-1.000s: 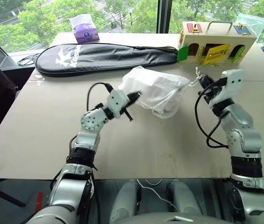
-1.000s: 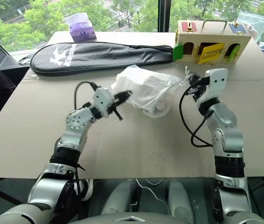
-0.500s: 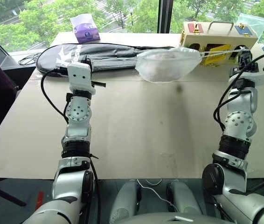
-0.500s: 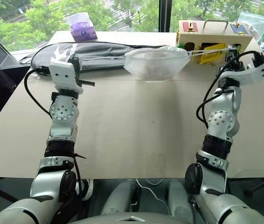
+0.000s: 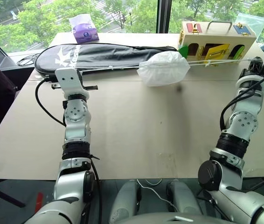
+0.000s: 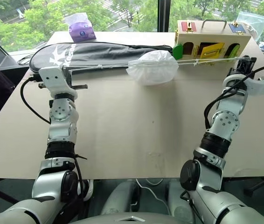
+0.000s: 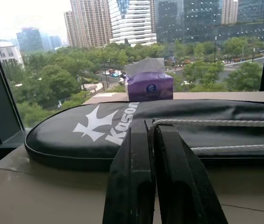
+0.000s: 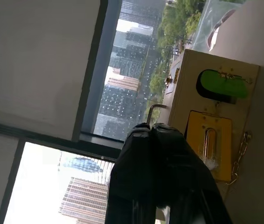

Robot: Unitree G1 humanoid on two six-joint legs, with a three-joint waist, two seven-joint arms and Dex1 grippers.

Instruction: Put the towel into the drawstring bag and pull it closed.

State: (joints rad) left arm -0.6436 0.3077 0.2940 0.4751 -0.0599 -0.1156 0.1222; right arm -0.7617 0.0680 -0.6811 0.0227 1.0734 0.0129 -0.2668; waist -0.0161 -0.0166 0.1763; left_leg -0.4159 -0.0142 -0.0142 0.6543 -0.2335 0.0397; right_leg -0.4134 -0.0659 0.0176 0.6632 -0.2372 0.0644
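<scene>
Now drawstring bag [image 5: 163, 68] cinched, cords [image 5: 113, 68] taut, table [image 5: 146, 135] bare beneath.

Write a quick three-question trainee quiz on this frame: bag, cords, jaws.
1. True or false: the drawstring bag lies flat on the table.
2. What does the left gripper clamp?
A) the black racket case
B) a white cord
C) the purple tissue packet
3. Fill in: the cords run from the bag out to both ____.

Key: 1 false, it hangs between taut cords; 2 B; 3 grippers, including the right gripper, jaws shut.
</scene>
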